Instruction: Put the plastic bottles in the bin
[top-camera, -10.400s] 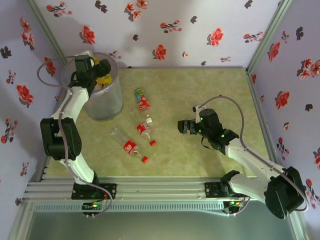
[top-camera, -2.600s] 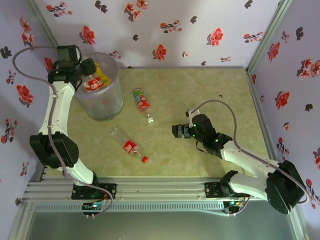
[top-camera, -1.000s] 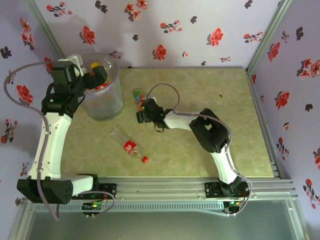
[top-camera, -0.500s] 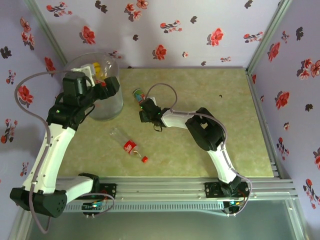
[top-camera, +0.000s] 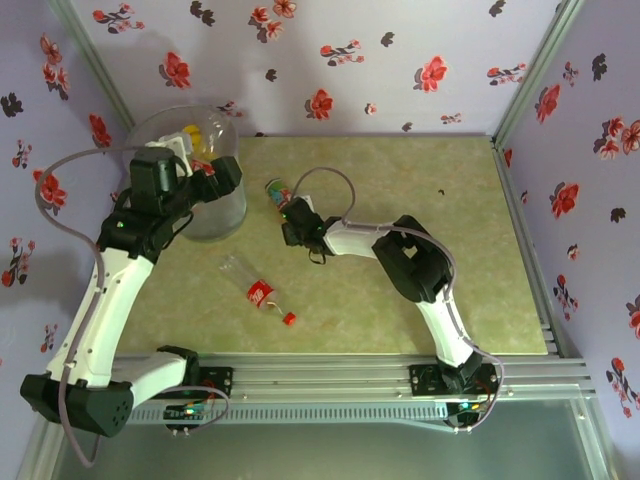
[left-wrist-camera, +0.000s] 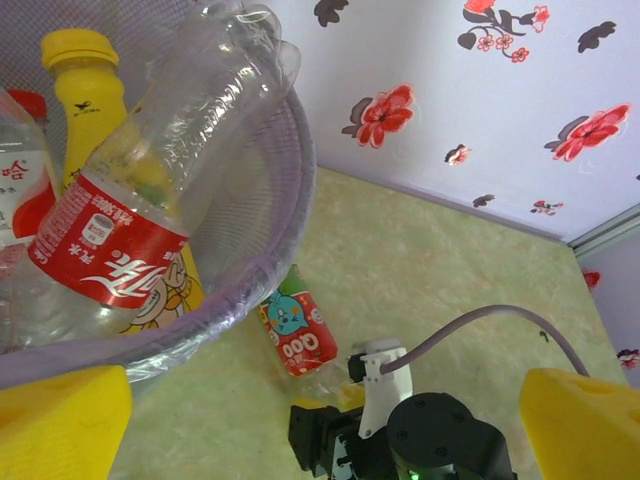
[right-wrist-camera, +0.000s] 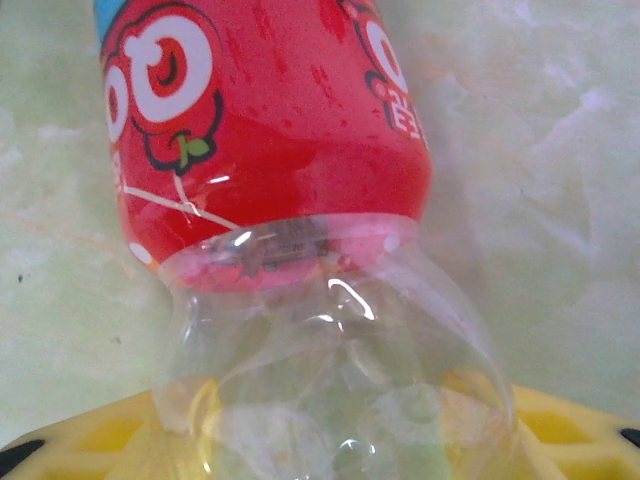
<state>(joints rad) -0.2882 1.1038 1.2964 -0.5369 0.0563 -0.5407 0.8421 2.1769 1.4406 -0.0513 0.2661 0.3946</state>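
Right gripper (top-camera: 297, 228): at the clear end of a red-labelled bottle (right-wrist-camera: 265, 130) lying on the marbled green table (top-camera: 430, 180), right of the bin (top-camera: 215, 215); grip cannot be told. Left gripper (top-camera: 218, 178): fingers wide apart, empty, at the bin's rim. Binned bottles (left-wrist-camera: 110, 250): several. Second bottle (top-camera: 258, 292): nearer on the table. Walls (top-camera: 400, 60): lilac, red flowers.

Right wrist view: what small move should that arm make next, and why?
Probably close the right gripper firmly on the red-labelled bottle. Its clear end lies across the yellow fingers, though a firm grip is not evident, and it rests on the table outside the bin.
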